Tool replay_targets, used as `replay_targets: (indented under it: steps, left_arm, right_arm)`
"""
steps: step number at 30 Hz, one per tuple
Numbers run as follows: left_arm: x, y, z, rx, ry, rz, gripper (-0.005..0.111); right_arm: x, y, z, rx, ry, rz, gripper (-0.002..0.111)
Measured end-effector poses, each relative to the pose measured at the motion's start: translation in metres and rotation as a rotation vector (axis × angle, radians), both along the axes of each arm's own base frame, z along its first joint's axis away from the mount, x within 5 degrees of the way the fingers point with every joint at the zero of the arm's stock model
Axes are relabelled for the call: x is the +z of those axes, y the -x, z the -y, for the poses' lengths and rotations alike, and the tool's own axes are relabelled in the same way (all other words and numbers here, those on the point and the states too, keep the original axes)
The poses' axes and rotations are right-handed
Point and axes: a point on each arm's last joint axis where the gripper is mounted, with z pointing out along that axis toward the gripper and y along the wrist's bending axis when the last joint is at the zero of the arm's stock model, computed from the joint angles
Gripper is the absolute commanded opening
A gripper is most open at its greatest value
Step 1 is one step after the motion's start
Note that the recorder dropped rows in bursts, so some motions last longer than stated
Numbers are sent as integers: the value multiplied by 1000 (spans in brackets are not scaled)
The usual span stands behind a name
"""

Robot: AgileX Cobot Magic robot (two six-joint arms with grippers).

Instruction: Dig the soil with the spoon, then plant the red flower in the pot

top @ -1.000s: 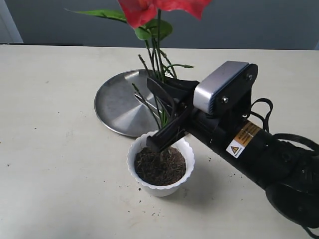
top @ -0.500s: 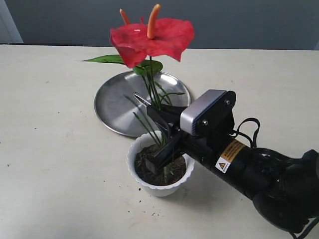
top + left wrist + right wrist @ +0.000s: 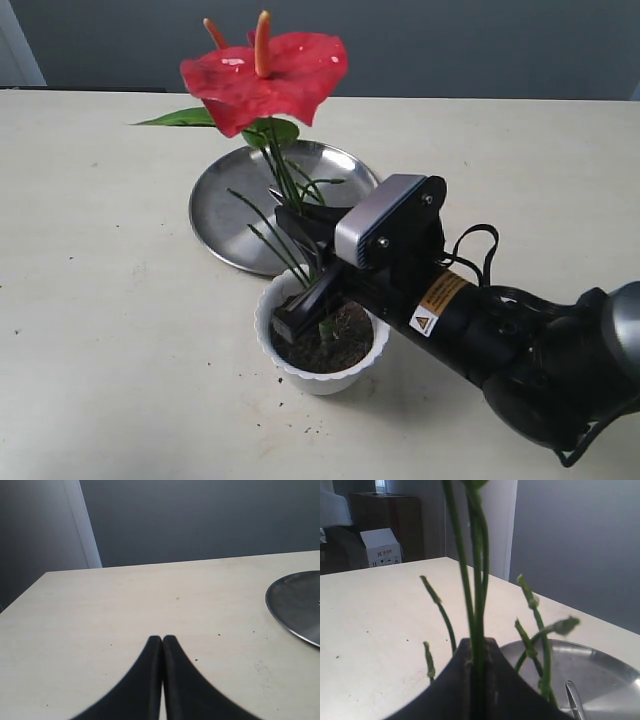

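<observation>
The left gripper (image 3: 162, 645), jaws pressed together and empty, hovers over bare table left of the round steel plate (image 3: 235, 205). The artificial red anthurium flower (image 3: 262, 75) looks light, top-heavy and springy, best gripped low on its thin stems. The right gripper (image 3: 305, 300) clamps those stems, angled down into the small white scalloped pot (image 3: 322, 374) of dark crumbly soil (image 3: 340, 347).

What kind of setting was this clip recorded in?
Probably an indoor lab or office room with a tabletop test bench: a bare cream table against a plain grey wall, and a cardboard box and dark wooden cabinet behind.
</observation>
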Motion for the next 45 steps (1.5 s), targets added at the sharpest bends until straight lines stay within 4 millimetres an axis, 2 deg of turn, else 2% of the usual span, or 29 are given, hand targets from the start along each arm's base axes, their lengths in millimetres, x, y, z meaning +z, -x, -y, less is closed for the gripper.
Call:
replay_targets:
  steps: [9, 20, 27, 33, 45]
  left_arm:
    - [0, 0, 0, 0, 0, 0, 0]
    - [0, 0, 0, 0, 0, 0, 0]
    - [0, 0, 0, 0, 0, 0, 0]
    - [0, 0, 0, 0, 0, 0, 0]
    - [0, 0, 0, 0, 0, 0, 0]
  right_arm:
    - [-15, -5, -6, -15, -22, -41, 0]
    - [-14, 0, -9, 56, -38, -48, 0]
    - [-18, 5, 5, 16, -38, -95, 0]
    - [-17, 13, 1, 111, -29, -88, 0]
    - [-16, 10, 3, 67, -66, -141, 0]
